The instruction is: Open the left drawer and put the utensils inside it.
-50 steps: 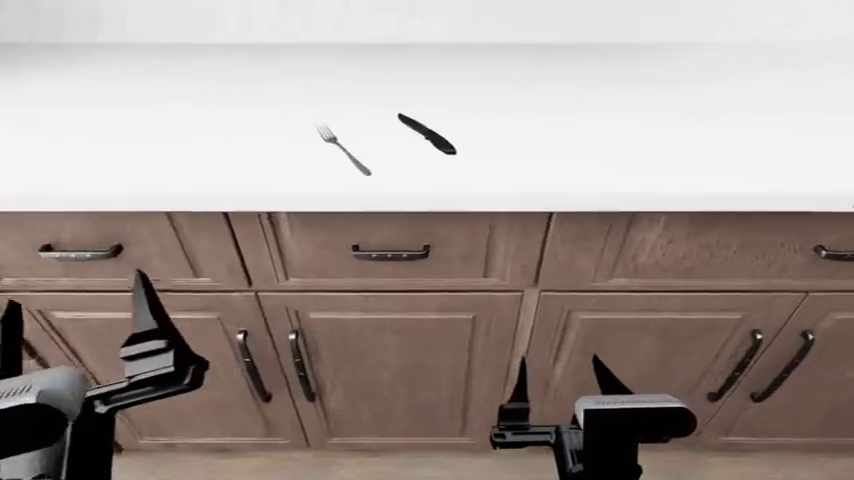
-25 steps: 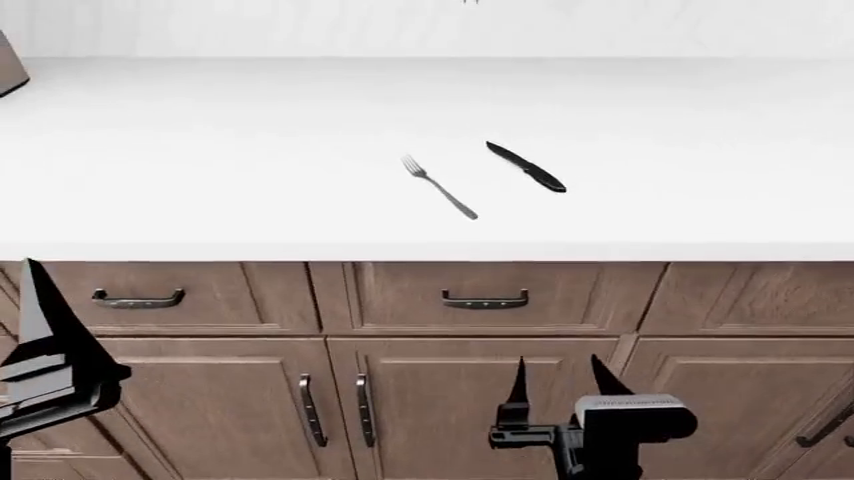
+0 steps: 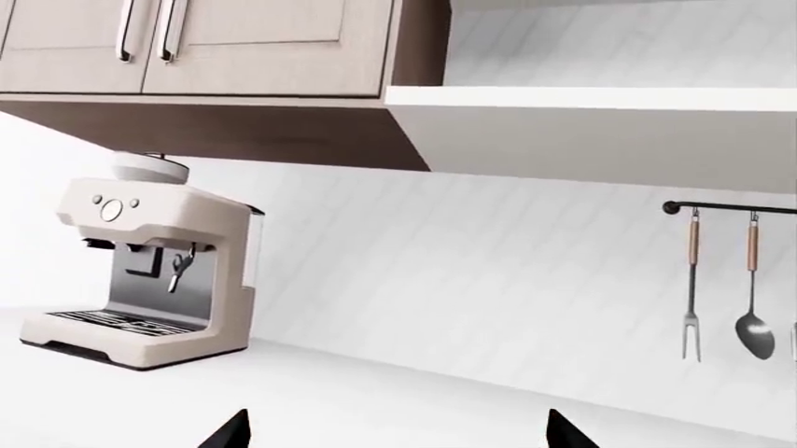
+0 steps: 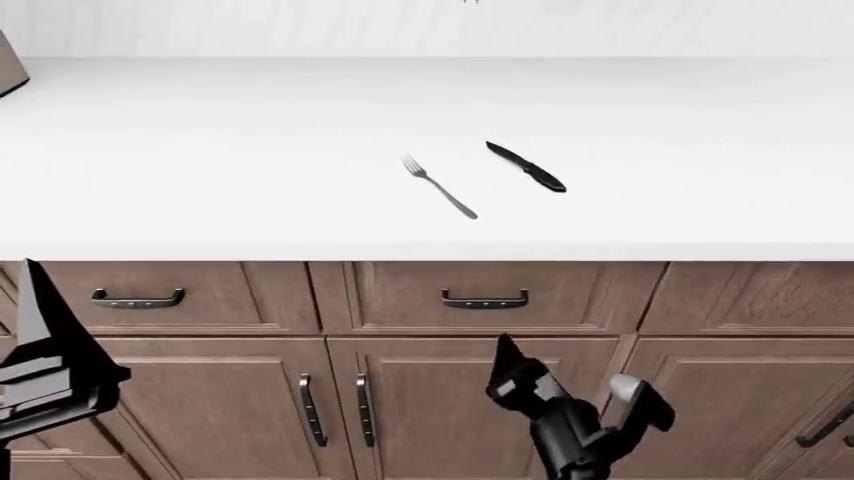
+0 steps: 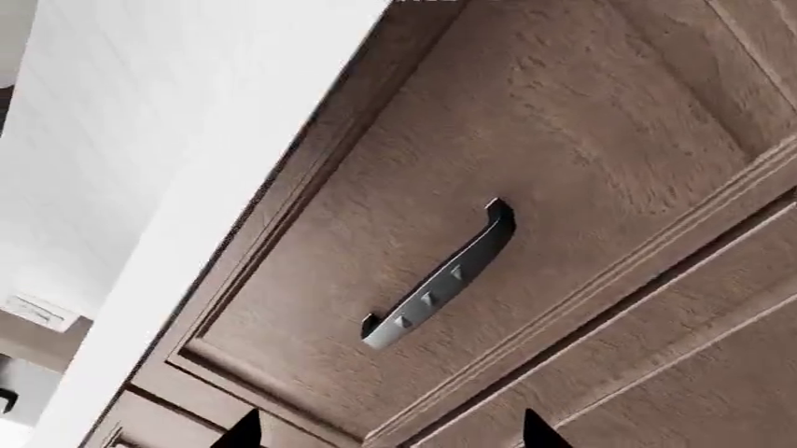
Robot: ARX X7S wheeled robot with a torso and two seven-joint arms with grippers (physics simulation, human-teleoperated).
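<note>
The left drawer (image 4: 400,292) is found shut, flush in the cabinet row under the desk (image 4: 200,150); its curved dark handle (image 4: 485,299) is untouched. The fork (image 4: 439,187) and knife (image 4: 526,167) are noted lying side by side on the desk above it, near each other but apart. Step in hand is judged to be the approach to the handle. The right gripper (image 4: 567,370) is held below and slightly right of the handle, clear of the drawer front, jaws released and spread. In the right wrist view the handle (image 5: 442,275) is seen ahead of the jaws and skewed to them. The wrist should be squared so that the bar is spanned crosswise, the jaws closed at mid-bar, and the pull kept straight outward. The left gripper (image 3: 392,437) is kept low at the left, jaws released, nothing held.
</note>
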